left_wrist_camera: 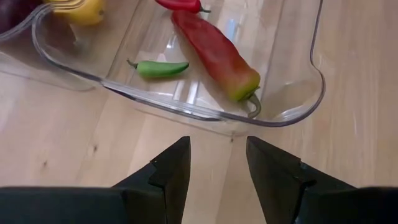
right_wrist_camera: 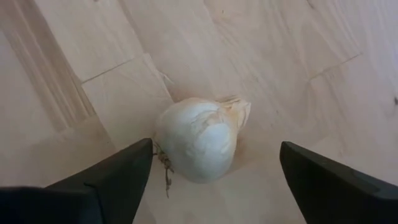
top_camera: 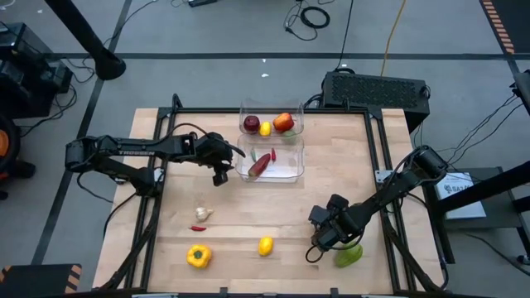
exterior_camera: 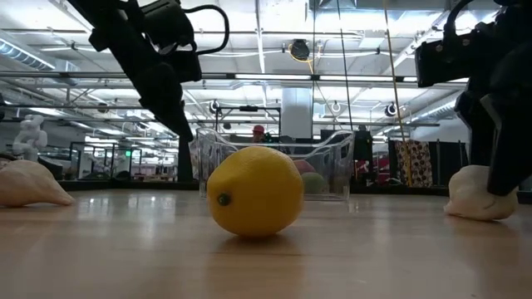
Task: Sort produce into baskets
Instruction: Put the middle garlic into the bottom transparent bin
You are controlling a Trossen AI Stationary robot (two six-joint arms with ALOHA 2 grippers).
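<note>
My right gripper (right_wrist_camera: 214,168) is open near the table's front right, low over the wood. Its fingers stand on either side of a white garlic bulb (right_wrist_camera: 198,140) that lies on the table; the bulb also shows in the low view (exterior_camera: 474,195). My left gripper (left_wrist_camera: 217,162) is open and empty just off the near left edge of the nearer clear bin (top_camera: 286,172). That bin holds a long red pepper (left_wrist_camera: 214,53), a green chilli (left_wrist_camera: 158,68) and a red chilli (left_wrist_camera: 180,5). The farther bin (top_camera: 248,108) holds a dark red fruit, a lemon and a red apple.
On the table lie a second garlic bulb (top_camera: 203,213), a small red chilli (top_camera: 198,228), a yellow pepper (top_camera: 197,257), a lemon (top_camera: 265,246) and a green pepper (top_camera: 349,254) beside my right gripper. A black box (top_camera: 377,89) stands past the far right corner.
</note>
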